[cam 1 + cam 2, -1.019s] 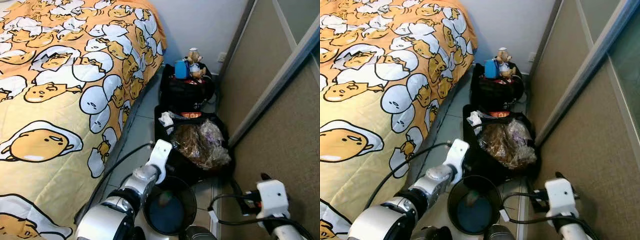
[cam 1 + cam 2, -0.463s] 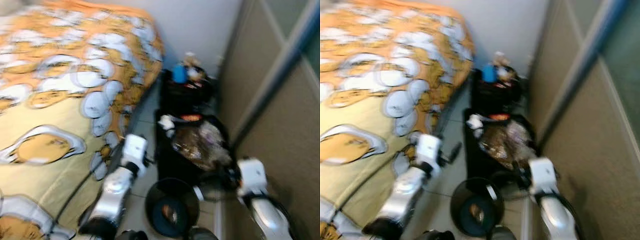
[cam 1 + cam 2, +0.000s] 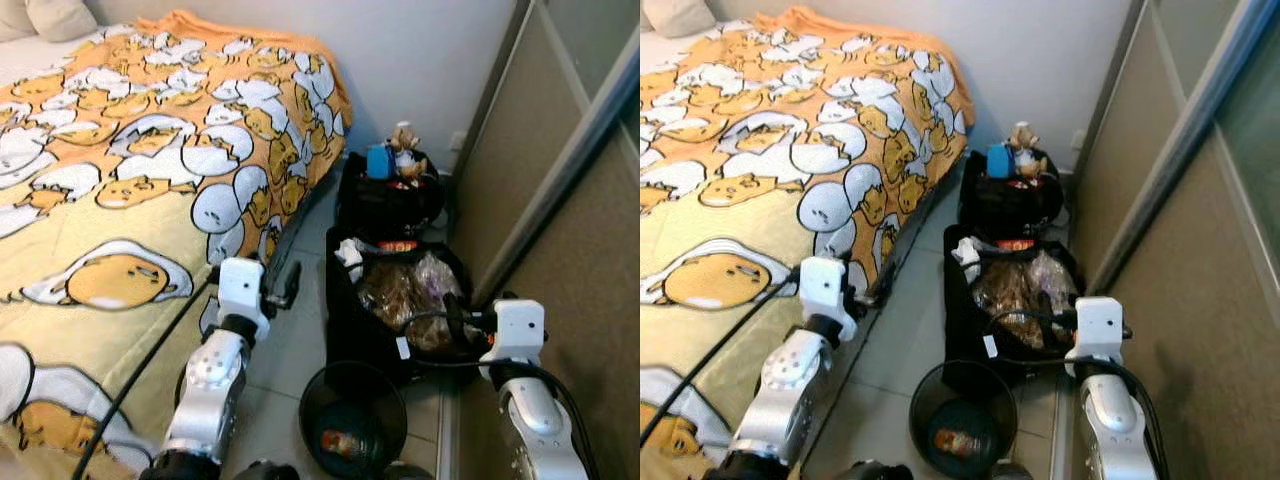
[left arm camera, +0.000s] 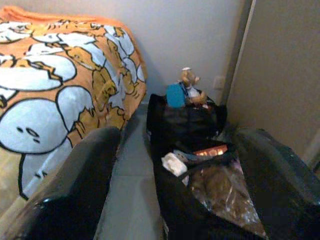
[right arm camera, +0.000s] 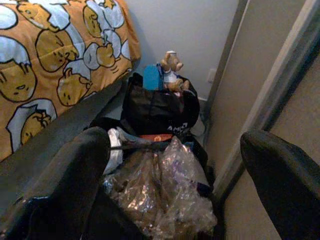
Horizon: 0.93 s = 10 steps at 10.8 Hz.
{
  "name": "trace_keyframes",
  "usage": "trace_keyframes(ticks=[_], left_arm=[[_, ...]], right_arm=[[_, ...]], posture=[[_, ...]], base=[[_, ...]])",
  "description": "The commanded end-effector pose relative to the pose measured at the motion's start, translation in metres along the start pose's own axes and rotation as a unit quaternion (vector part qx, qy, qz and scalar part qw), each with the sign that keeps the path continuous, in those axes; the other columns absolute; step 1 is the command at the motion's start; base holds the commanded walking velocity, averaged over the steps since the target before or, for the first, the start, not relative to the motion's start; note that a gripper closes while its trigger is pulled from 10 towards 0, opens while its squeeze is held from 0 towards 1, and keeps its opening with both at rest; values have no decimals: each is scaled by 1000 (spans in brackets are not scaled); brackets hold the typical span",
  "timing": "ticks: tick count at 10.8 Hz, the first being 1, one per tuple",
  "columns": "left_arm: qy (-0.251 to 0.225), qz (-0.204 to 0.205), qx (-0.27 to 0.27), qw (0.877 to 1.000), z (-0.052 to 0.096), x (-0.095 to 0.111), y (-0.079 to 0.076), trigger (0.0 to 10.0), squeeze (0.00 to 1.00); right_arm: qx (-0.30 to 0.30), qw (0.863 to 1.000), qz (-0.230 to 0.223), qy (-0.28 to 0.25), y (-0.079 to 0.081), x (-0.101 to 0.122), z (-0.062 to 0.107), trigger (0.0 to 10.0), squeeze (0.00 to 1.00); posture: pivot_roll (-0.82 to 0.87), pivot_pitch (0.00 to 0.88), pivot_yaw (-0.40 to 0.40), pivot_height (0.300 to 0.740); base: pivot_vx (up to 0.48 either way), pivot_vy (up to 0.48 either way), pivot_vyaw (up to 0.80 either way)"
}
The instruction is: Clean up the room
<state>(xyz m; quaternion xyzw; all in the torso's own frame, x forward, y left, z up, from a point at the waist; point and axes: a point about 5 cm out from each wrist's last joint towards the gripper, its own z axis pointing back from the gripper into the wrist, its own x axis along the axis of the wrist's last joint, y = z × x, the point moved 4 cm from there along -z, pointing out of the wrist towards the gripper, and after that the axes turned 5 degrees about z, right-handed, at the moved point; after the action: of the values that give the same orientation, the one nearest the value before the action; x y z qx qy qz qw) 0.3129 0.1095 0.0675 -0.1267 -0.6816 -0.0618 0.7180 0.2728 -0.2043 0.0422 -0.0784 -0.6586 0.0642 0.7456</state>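
The left pincer (image 3: 283,285) hangs spread and empty beside the bed (image 3: 120,180), above the floor (image 3: 290,350). The right pincer (image 3: 455,320) is spread too, holding nothing, over the open black bag (image 3: 345,320) stuffed with crinkled plastic wrappers (image 3: 405,290). A round black bin (image 3: 352,420) stands on the floor between the arms. Farther back, a second black bag (image 3: 385,205) carries a small teddy bear (image 3: 405,140).

Head views sharp, evenly lit, soft indoor light; source direction unclear, possibly from above. No glare. Bedspread (image 3: 150,180) bright; black bags (image 3: 385,200) and bin (image 3: 350,420) lose detail in shade. Wrist views dimmer, slightly soft; near fingers (image 4: 75,190) out of focus, dark.
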Motion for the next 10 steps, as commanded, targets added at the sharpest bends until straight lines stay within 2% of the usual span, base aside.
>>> trace_keyframes(ticks=[1,3,5,6,8,10], left_arm=[[3,-5,5,1000,0,2,2,10000,0],[9,-6,0,1000,-3,0,1,10000,0],[21,3,3,1000,-2,-5,1,10000,0],[23,1,3,1000,-2,-6,1,10000,0],[28,-7,12,1000,-5,-9,1,10000,0],[30,6,14,999,-7,-11,-2,10000,0]], right_arm=[[-3,1000,12,0,-1,-1,-2,10000,0],[18,1000,24,1,8,-2,-6,10000,0],[14,1000,27,3,7,-4,-7,10000,0],[16,999,30,2,7,-5,-7,10000,0],[22,999,34,5,9,-7,-9,10000,0],[24,999,36,6,8,-7,-10,10000,0]], posture=[[-238,0,60,740],[-246,0,65,740],[-248,0,64,740],[-248,0,61,740],[-250,0,55,740],[-253,0,52,740]], base=[[-345,0,0],[0,0,-800],[0,341,-800],[0,420,0],[0,0,0],[0,0,0]])
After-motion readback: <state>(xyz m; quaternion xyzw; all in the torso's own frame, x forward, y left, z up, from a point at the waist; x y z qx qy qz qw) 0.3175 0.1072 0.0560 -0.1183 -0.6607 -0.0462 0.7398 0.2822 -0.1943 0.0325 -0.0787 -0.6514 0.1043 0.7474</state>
